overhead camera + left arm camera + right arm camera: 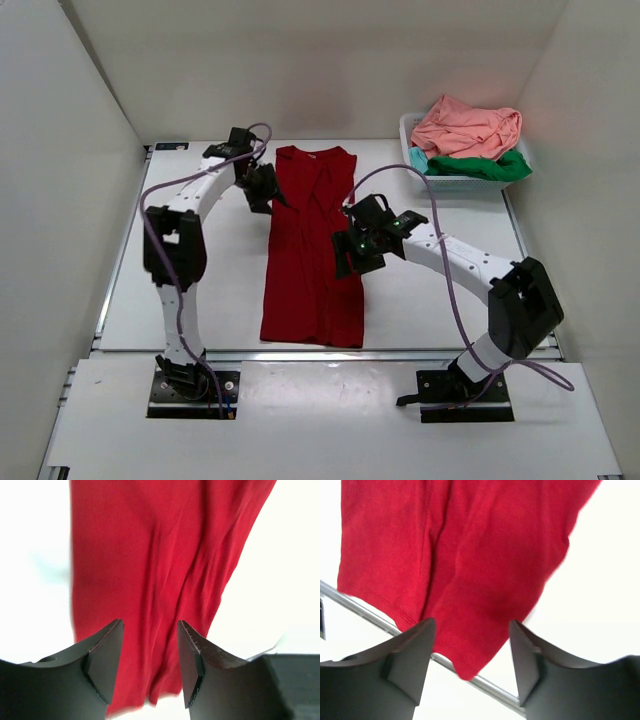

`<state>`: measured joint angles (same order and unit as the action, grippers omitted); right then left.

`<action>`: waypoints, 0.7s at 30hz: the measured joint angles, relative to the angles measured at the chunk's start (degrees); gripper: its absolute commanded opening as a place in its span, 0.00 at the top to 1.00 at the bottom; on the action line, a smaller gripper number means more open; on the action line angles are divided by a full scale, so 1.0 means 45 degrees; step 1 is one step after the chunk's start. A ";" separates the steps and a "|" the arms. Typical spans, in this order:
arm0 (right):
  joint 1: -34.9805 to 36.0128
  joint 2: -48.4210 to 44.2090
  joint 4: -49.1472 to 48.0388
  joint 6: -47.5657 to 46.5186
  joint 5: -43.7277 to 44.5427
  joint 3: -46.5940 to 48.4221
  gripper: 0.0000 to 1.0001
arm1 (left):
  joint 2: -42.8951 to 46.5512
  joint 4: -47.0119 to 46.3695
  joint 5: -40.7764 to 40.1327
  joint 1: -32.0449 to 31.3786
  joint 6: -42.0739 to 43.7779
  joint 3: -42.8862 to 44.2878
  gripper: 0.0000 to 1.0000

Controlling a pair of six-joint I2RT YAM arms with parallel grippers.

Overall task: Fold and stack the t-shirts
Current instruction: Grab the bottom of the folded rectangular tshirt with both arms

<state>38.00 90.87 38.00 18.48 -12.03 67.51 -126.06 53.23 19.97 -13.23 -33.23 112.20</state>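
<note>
Barely begun. Left of the basket (408, 130), red shirt (312, 250) folded long only. Inside the basket, pink shirt (465, 125) and green shirt (485, 167) waiting. Left gripper (150, 625), right gripper (472, 622): partly open, empty.

No writing, label, brand mark, number or sign could be read in any of the three views.
</note>
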 measured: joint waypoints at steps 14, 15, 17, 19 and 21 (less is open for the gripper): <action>-0.2438 -0.2885 -0.0277 0.2404 0.1103 -0.2055 0.30 | 0.8937 -0.0554 -0.0806 -0.0121 0.1195 -1.0452 0.41; -0.2710 -0.3332 -0.0291 0.2390 0.1064 -0.2390 0.30 | 0.9428 -0.0563 -0.0894 -0.0126 0.1258 -1.0972 0.41; -0.3089 -0.4313 -0.0364 0.2346 0.0952 -0.3181 0.30 | 1.0384 -0.0583 -0.1001 -0.0136 0.1350 -1.1982 0.41; -0.3395 -0.5464 -0.0257 0.2322 0.0850 -0.4002 0.29 | 1.1215 -0.0534 -0.1049 -0.0151 0.1443 -1.2862 0.42; -0.3570 -0.6377 -0.0185 0.2331 0.0792 -0.4624 0.29 | 1.1759 -0.0442 -0.1277 -0.0287 0.1564 -1.3449 0.42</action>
<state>21.93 62.17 37.17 28.97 -8.47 46.70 -73.14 51.24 14.22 -14.52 -26.20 51.68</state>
